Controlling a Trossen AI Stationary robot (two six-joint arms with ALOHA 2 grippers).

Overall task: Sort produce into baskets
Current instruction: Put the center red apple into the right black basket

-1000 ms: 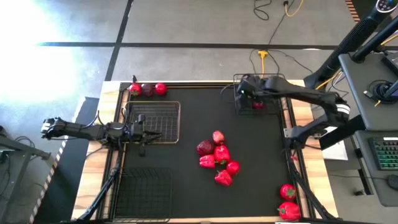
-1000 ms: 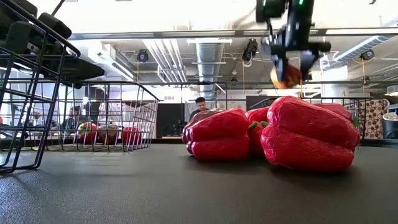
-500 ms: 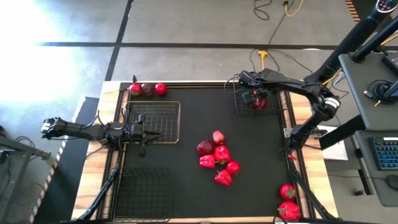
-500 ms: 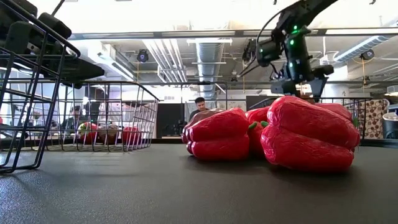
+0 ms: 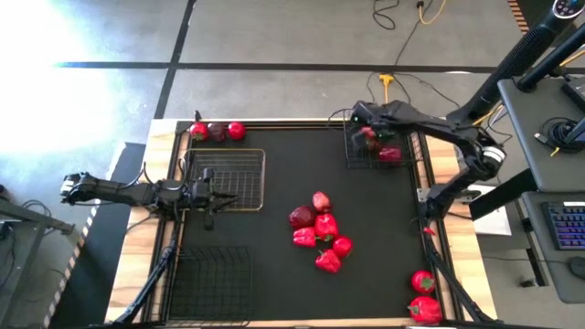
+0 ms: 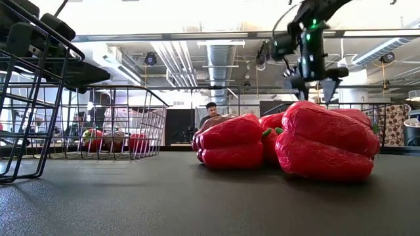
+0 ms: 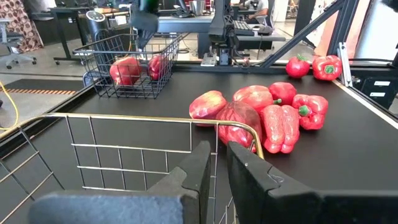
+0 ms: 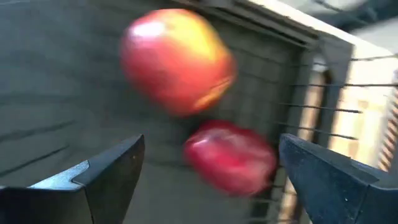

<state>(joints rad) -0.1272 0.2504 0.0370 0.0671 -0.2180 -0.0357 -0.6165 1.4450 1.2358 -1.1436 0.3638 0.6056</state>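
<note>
Over the far right basket (image 5: 379, 151) the right gripper (image 5: 364, 131) hangs with fingers spread, holding nothing; two blurred apples (image 8: 177, 59) lie in the basket beneath it. At the counter's (image 5: 384, 219) left edge the left gripper (image 5: 208, 190) is pressed together over the rim of the middle left basket (image 5: 228, 178). A pile of peppers (image 5: 320, 233) sits mid-counter, and in the low view it hides most of the right basket. Three items (image 5: 218, 131) lie at the far edge, and two more (image 5: 423, 294) at the near right corner.
</note>
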